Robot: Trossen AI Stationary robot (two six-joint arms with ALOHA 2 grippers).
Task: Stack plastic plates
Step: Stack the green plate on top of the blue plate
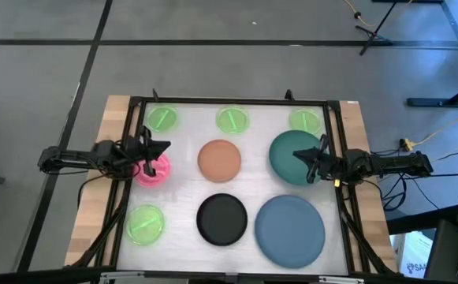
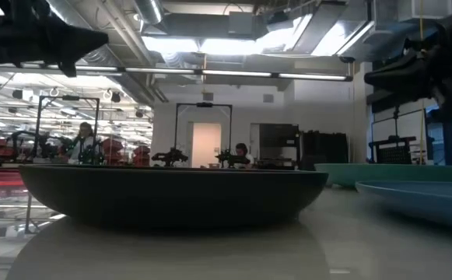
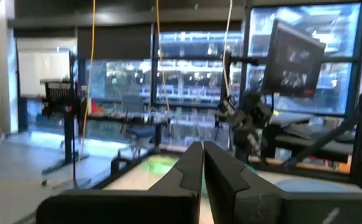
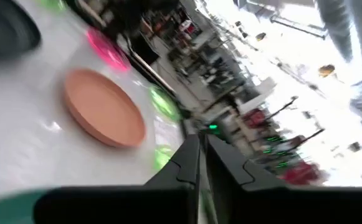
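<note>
Nine round plates lie flat and apart on the white table top. The blue plate [image 1: 289, 229] and the dark green plate [image 1: 292, 146] are large. The black plate [image 1: 221, 218] and the tan-orange plate [image 1: 219, 160] are medium. The small pink plate [image 1: 153, 171] sits at the left. Lime-green plates lie along the far edge [image 1: 161, 118] [image 1: 232, 120] [image 1: 305, 121] and at near left [image 1: 145, 224]. My left gripper [image 1: 164, 148] [image 3: 202, 152] hovers shut above the pink plate. My right gripper [image 1: 298, 155] [image 4: 200, 144] hovers shut over the dark green plate.
A black frame [image 1: 229, 101] borders the white table top, with wooden table edges outside it. In the low view the black plate [image 2: 171, 194] fills the foreground and the blue plate [image 2: 428, 198] lies to its right. People sit far off in the room behind.
</note>
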